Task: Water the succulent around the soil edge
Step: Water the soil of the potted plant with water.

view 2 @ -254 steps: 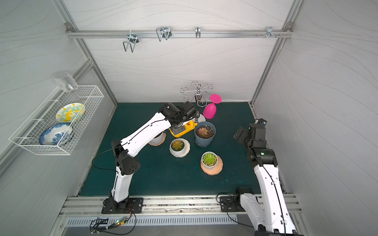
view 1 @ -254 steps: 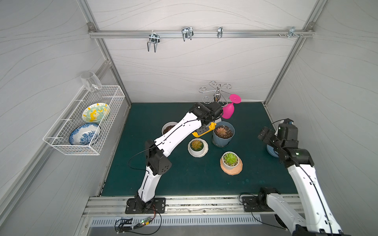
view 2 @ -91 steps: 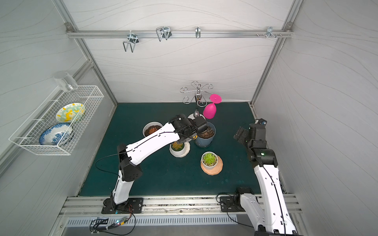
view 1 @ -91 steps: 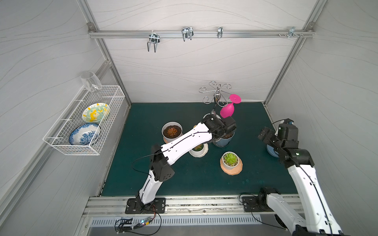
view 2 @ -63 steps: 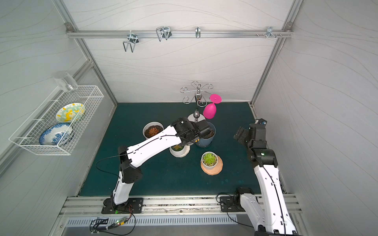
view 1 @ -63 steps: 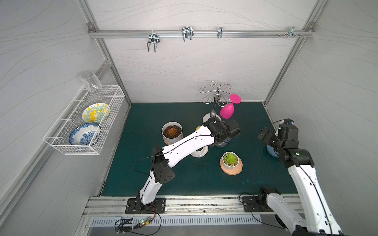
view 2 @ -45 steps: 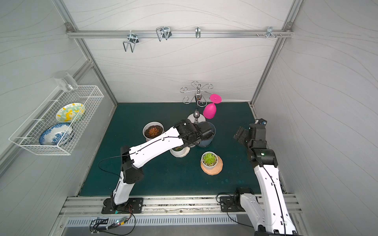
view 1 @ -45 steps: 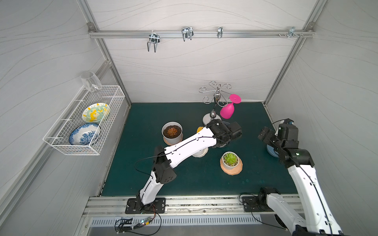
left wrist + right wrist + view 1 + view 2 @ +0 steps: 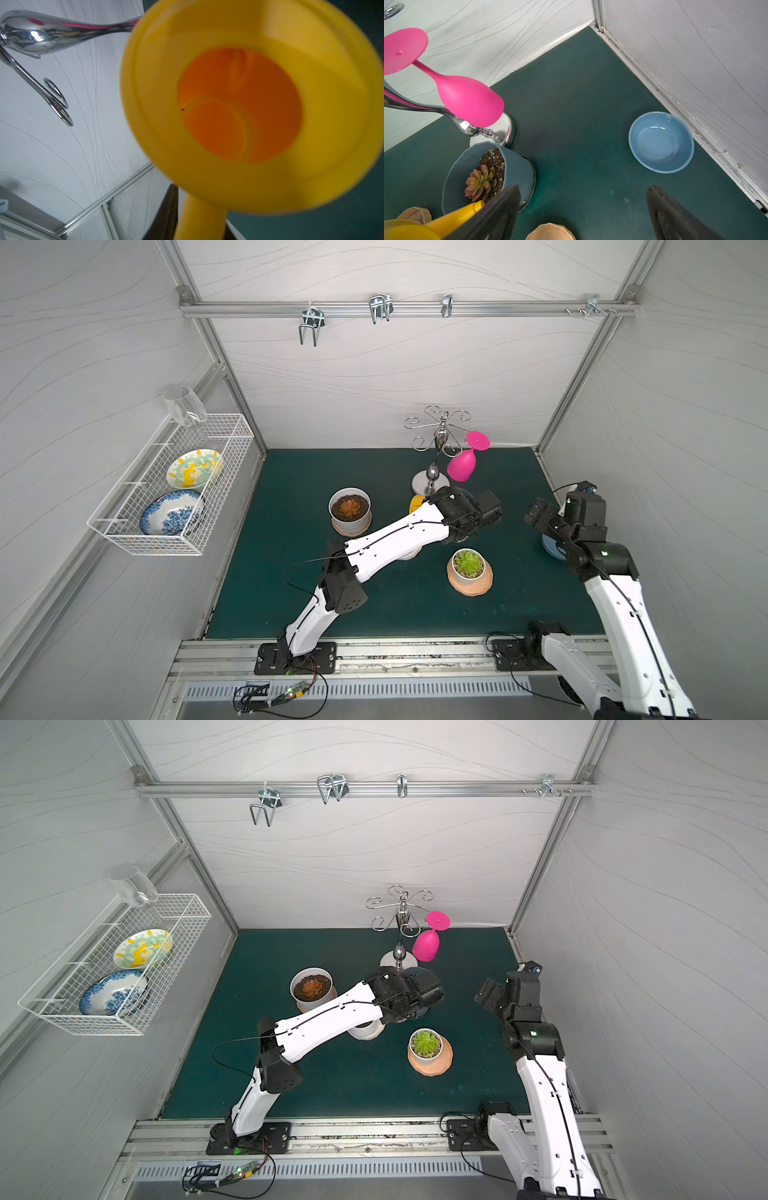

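Poised to pour at the soil edge of the blue-grey pot (image 9: 517,166).

Holds the yellow watering can (image 9: 454,216) by its handle in the clenched left claw (image 9: 199,224), spout tip at the pot's rim beside the pink-green succulent (image 9: 480,182) in dark speckled soil (image 9: 494,160), just by the chrome stand (image 9: 500,128) on the green surface (image 9: 581,83). Leaves the right claw (image 9: 583,218) released and empty near the blue bowl (image 9: 660,143). Probably calls next for a gentle tilt and a slow circuit clear of the rosette.
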`<action>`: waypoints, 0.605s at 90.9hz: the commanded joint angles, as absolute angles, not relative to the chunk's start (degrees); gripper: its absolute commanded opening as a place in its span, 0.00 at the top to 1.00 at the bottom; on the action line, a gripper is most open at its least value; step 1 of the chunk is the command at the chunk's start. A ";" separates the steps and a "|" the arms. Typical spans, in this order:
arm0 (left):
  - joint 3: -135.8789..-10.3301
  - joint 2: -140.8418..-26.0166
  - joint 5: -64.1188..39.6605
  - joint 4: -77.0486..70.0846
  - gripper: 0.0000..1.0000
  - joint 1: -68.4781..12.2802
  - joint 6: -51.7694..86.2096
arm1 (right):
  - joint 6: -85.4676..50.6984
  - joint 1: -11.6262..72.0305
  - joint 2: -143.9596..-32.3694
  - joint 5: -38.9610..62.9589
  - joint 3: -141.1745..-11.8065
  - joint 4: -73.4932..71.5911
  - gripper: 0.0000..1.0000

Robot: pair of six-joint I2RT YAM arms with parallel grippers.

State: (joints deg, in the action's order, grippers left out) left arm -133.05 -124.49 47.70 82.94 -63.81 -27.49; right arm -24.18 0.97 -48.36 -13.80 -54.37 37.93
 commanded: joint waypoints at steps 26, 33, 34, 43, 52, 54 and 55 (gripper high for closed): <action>-137.30 -127.41 52.46 72.40 1.00 -64.34 -33.40 | -24.70 0.55 -47.72 -13.02 -55.38 37.89 0.01; -137.37 -127.58 52.64 70.13 1.00 -64.34 -34.42 | -24.70 0.51 -47.70 -13.01 -55.37 37.97 0.01; -137.42 -127.69 52.69 69.83 1.00 -64.34 -34.53 | -24.70 0.48 -47.71 -13.01 -55.37 37.97 0.01; -138.53 -128.62 52.74 68.43 1.00 -64.34 -35.51 | -24.71 0.45 -47.68 -12.88 -55.53 37.96 0.01; -139.24 -129.65 53.54 67.59 1.00 -64.25 -36.83 | -24.70 0.44 -47.68 -12.75 -55.60 37.99 0.01; -139.29 -129.82 53.71 67.41 1.00 -64.25 -37.09 | -24.70 0.48 -47.69 -12.75 -55.56 38.04 0.01; -139.34 -129.86 53.84 67.28 1.00 -64.25 -37.18 | -24.70 0.48 -47.69 -12.75 -55.56 38.04 0.01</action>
State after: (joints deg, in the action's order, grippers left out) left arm -136.27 -128.01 50.96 71.35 -63.92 -35.18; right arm -24.21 0.78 -48.34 -12.99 -54.37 37.93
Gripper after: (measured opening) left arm 0.201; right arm 0.992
